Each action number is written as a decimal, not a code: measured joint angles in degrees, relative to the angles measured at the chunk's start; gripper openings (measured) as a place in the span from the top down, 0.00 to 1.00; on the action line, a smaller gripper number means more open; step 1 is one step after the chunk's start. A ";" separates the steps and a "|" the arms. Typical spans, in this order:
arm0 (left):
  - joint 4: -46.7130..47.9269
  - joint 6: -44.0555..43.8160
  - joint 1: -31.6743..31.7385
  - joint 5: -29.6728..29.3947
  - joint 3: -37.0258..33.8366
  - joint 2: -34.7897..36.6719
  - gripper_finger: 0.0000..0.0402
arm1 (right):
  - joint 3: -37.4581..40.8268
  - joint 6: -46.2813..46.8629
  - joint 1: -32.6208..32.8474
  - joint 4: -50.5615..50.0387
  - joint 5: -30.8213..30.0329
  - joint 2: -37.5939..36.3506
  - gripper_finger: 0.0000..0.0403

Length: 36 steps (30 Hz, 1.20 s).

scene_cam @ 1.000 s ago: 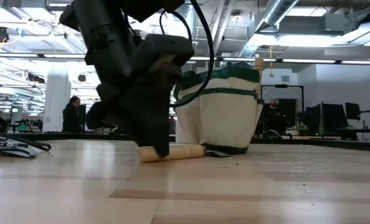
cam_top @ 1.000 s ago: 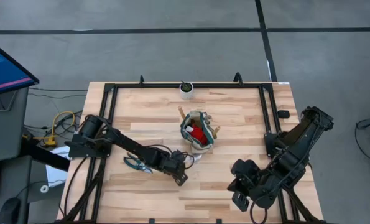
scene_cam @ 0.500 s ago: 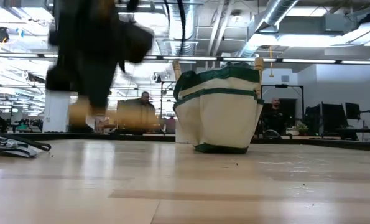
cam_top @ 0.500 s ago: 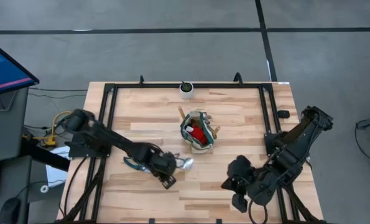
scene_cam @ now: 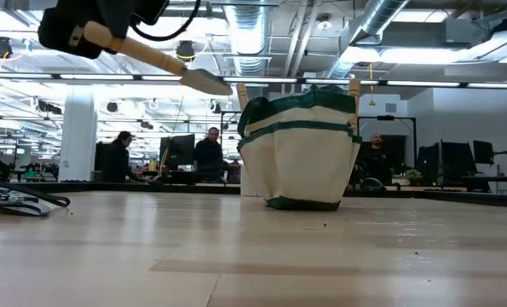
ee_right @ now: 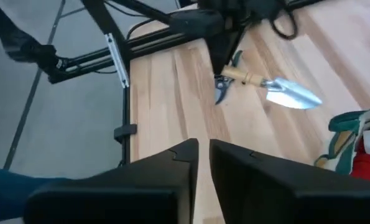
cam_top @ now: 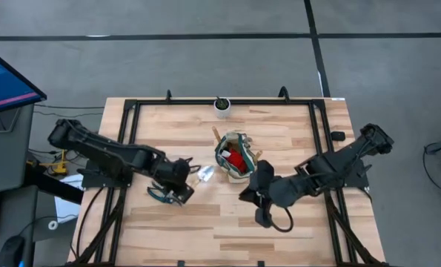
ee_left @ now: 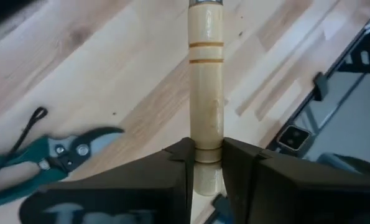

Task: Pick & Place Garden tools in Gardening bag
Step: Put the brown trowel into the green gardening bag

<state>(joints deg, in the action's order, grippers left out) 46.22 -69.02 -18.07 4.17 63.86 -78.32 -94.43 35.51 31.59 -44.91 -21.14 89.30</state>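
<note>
The trowel (scene_cam: 159, 61) is now lifted off the bench (cam_top: 279, 141), clamped by its handle in the left end effector (cam_top: 177, 180), blade pointing toward the bag (cam_top: 235, 156). The shears (cam_top: 163, 196) remain on the bench left of it. The right end effector (ee_right: 200, 163), fingers nearly closed and empty, has moved closer.

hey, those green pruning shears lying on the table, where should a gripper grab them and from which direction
Grip the pruning shears across the two green handles, coming straight down from above. They lie flat on the table, so the handles give two parallel sides to close on, while the blade end is short and curved. The left gripper is busy holding the trowel, so it would need to drop that first.
</note>
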 joint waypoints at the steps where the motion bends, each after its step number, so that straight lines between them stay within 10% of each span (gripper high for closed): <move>1: -0.01 -0.02 0.85 1.49 0.00 0.11 0.91 | 0.00 -0.09 -0.50 0.00 1.13 0.00 0.91; 7: -0.07 1.12 4.22 13.01 0.01 0.17 0.91 | 0.00 -3.42 -2.27 -0.79 4.52 0.00 0.88; 17: -5.76 -5.39 4.98 33.47 0.09 0.69 0.91 | 0.00 -33.86 -4.91 7.43 2.05 0.04 0.81; 36: -32.52 -32.24 12.48 37.99 0.14 2.86 0.90 | 0.00 -44.04 -5.90 17.76 3.69 9.07 0.52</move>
<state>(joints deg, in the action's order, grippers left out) 13.70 -101.25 -5.58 42.16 64.00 -75.46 -94.43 -8.52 25.69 -27.14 -17.44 98.37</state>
